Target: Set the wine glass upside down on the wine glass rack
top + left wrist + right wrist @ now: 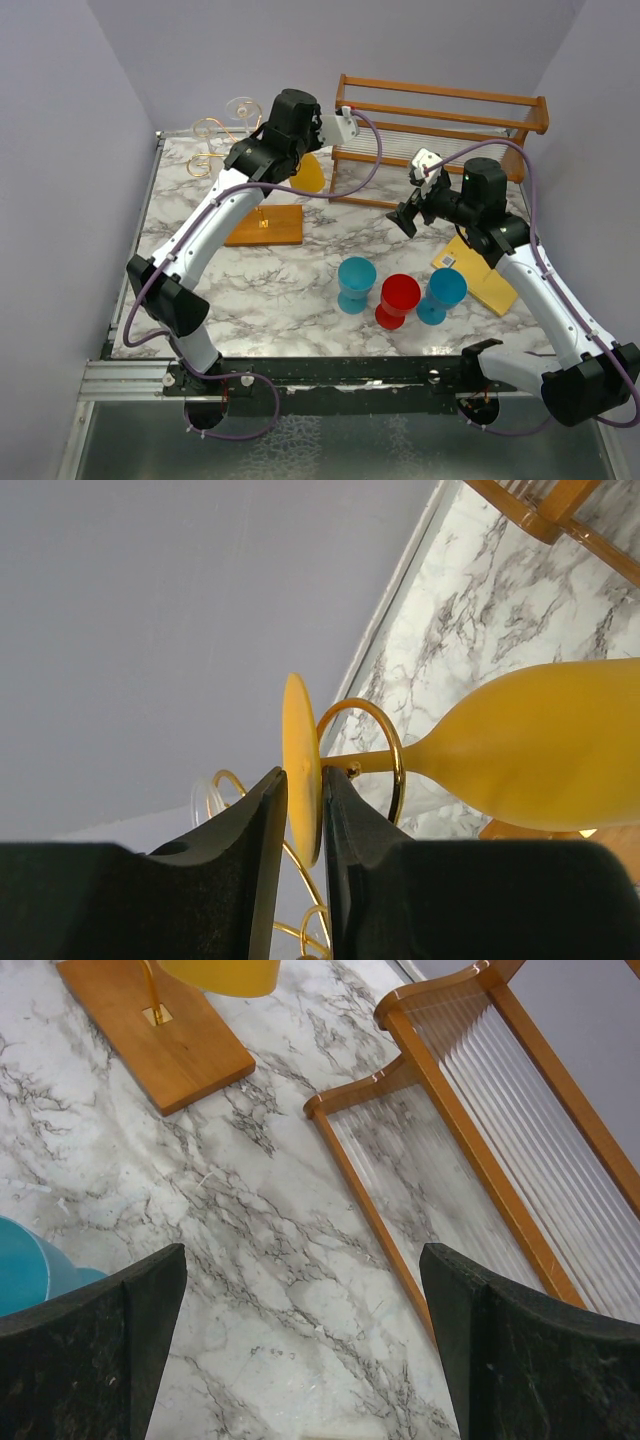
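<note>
My left gripper [303, 790] is opening to let go of the flat foot of the yellow wine glass [530, 750]. The glass's stem lies inside a gold wire loop of the wine glass rack [385, 742]. In the top view the yellow bowl [308, 175] hangs under the left gripper [262, 133], beside the rack's gold curled arms [208, 130] and above its orange-brown base [266, 225]. In the right wrist view the bowl's rim [220, 975] and the base [160, 1035] show at the top left. My right gripper [408, 215] is open and empty above the marble, its fingers [520, 1360] wide apart.
A large brown wooden slatted shelf rack [440, 125] stands at the back right, also seen in the right wrist view [480, 1150]. Two blue cups [356, 283] [441, 293] and a red cup [399, 299] stand at the front centre. A yellow board [478, 278] lies under the right arm.
</note>
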`<control>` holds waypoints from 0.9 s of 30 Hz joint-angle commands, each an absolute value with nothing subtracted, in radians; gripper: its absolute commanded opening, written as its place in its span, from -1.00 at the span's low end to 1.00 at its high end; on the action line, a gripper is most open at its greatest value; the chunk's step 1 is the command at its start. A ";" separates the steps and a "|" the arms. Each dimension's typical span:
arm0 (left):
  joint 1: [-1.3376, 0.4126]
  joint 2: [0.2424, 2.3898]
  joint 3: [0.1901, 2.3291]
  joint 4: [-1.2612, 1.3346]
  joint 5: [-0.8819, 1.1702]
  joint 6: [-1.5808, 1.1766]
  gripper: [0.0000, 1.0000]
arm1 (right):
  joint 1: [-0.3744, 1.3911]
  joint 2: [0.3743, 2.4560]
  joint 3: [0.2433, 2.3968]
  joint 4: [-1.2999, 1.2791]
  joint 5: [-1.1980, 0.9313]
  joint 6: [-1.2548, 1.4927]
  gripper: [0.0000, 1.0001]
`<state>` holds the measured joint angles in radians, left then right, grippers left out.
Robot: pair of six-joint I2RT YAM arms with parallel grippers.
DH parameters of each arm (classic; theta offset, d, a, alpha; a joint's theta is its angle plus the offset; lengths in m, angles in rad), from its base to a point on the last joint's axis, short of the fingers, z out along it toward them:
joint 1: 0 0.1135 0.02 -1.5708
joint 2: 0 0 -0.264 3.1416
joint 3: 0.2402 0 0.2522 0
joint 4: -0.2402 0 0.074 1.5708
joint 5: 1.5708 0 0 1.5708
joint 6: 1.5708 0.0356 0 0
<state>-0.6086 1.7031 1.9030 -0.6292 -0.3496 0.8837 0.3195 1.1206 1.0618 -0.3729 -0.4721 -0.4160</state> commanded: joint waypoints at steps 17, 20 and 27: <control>-0.605 1.611 1.891 -0.696 -0.292 0.821 -0.40 | 0.316 1.129 1.059 -0.362 -0.465 -0.422 1.00; -0.606 1.596 1.889 -0.704 -0.277 0.818 -0.38 | 0.316 1.133 1.061 -0.366 -0.464 -0.422 1.00; -0.606 1.537 1.864 -0.697 -0.201 0.743 -0.28 | 0.316 1.145 1.084 -0.408 -0.525 -0.447 1.00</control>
<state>-0.6086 1.6070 1.8786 -0.7071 -0.2752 0.8131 0.3195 1.1332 1.0618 -0.3752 -0.4747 -0.4183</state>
